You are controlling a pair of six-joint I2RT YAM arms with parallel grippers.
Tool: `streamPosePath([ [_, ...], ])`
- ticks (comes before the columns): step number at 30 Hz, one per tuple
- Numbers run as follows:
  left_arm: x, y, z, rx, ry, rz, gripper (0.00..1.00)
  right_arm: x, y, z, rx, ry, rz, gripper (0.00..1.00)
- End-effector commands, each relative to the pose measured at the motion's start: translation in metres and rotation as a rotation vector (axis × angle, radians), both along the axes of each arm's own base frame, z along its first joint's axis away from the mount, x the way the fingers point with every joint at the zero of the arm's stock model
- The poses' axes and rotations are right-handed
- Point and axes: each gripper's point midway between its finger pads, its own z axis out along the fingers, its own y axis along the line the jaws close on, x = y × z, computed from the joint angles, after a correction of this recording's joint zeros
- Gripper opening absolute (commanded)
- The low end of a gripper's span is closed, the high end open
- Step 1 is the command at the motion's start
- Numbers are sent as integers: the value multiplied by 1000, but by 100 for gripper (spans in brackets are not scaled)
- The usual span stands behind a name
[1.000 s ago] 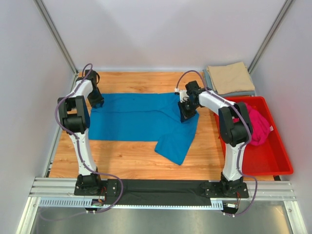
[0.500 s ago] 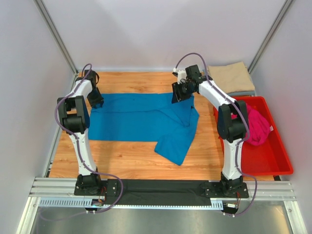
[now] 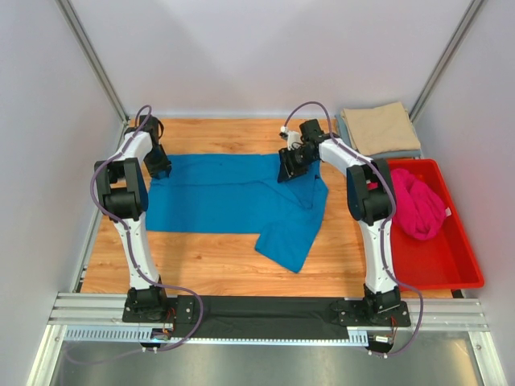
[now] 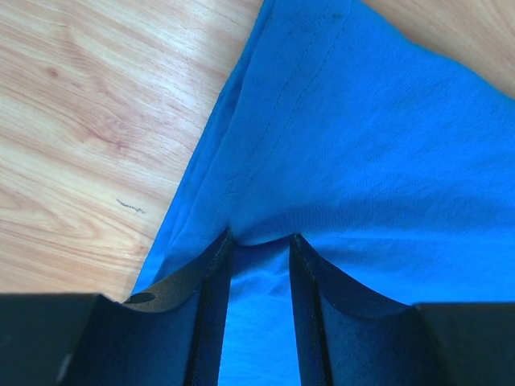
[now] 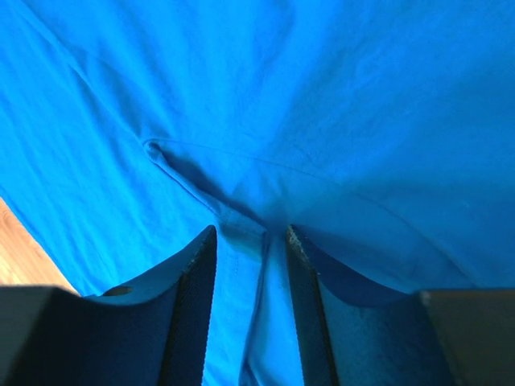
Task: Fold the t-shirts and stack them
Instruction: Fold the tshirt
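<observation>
Grabbing here could pinch two layers, because the blue shirt [image 3: 217,193] lies spread on the bench [image 3: 201,257] with one side bunched and folded over. Both the left gripper [image 4: 261,235] and right gripper [image 5: 249,229] rest on it with jaws apart, holding nothing. A second ago the right gripper sat nearer, on that fold; now it is near the far edge.

A red plastic bin [image 3: 451,265] is set at the right edge of the wooden table [image 3: 217,253], enclosed by white walls [image 3: 257,56]
</observation>
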Motion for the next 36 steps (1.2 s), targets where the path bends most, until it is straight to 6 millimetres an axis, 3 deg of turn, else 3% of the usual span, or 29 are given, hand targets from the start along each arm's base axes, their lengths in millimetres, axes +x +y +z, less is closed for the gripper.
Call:
streamPosePath([
  [1,-6,-1,-5,-13,36,3,42,2,7,14,46,-43,12,41],
  [7,-5,-2,-9,-19,40,6,41,-3,14,16,77,-30,25,34],
  [11,-7,-1,-9,-15,43,6,41,-3,15,22,74,-47,18,21],
  [18,-8,1,-7,-3,44,11,42,-5,11,42,41,-108,4,19],
  [21,-9,1,-6,2,46,14,41,-7,13,47,33,-124,7,4],
  [23,-11,2,-8,5,53,17,41,-11,17,49,29,-129,17,0],
  [30,-12,2,-7,6,52,19,41,-37,36,52,-4,-119,45,0],
  [36,-13,1,-8,3,57,18,41,-72,53,26,-100,-70,37,1],
])
